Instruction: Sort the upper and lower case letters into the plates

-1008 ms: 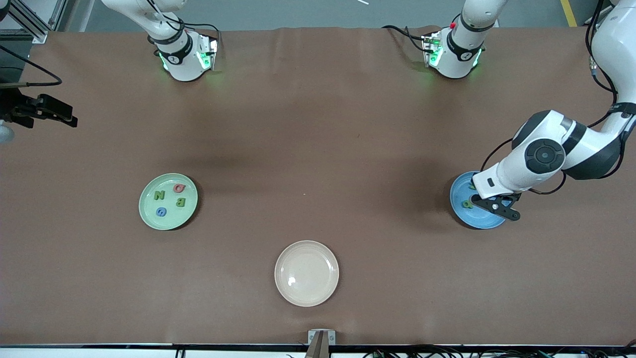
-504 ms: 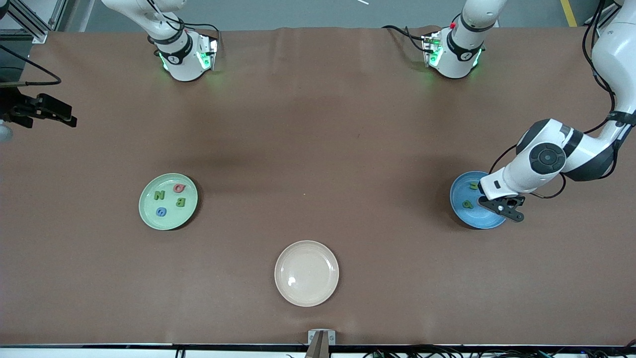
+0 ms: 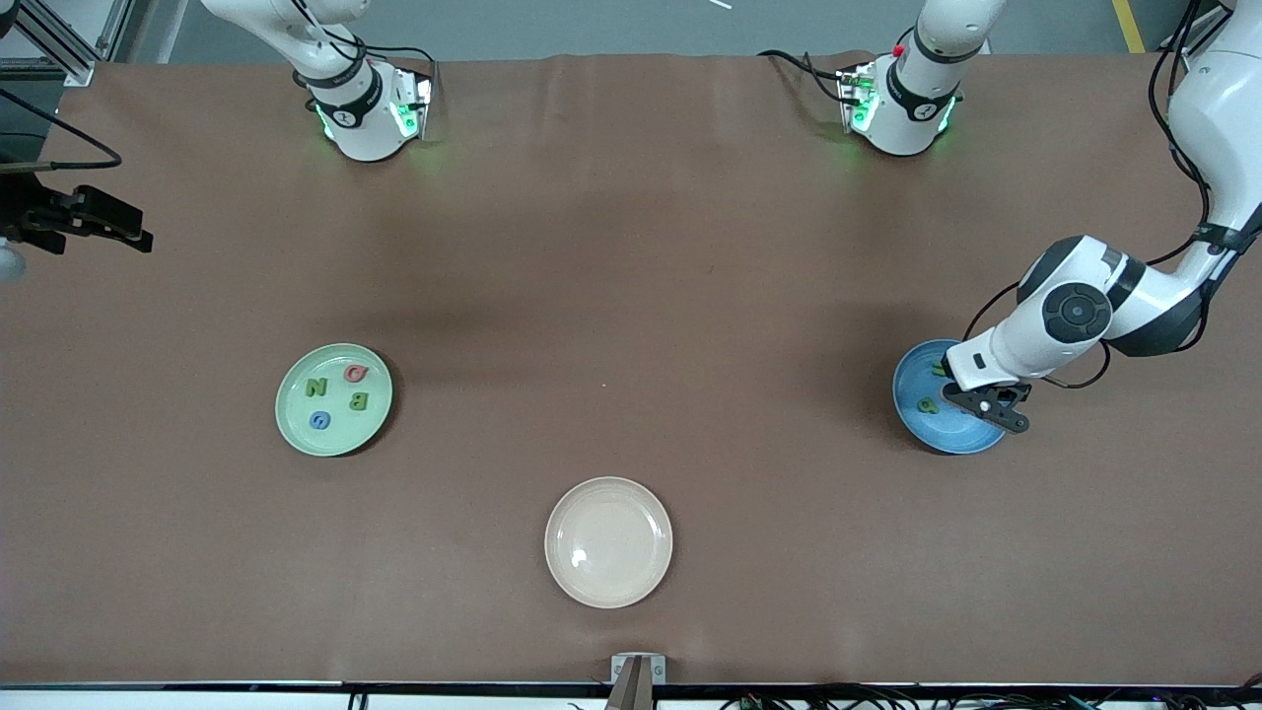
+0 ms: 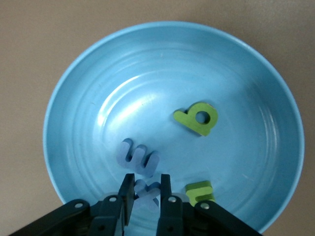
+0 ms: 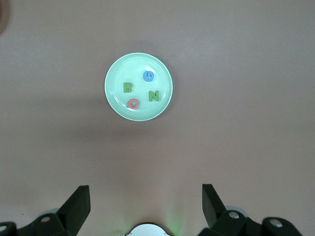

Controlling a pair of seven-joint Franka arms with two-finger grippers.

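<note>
Brown table [image 3: 631, 296]: left gripper [image 4: 146, 189] has sunk over blue plate [image 3: 912, 419].

We see a cream-beige plate [image 3: 608, 541] low in the centre of the frame, with nothing on it, resting on the brown desk [image 3: 631, 276] that fills nearly the whole picture. At the bottom edge, just below the plate, sits a small grey metal bracket [image 3: 638, 669]. A grey floor strip [image 3: 611, 25] runs along the top.
</note>
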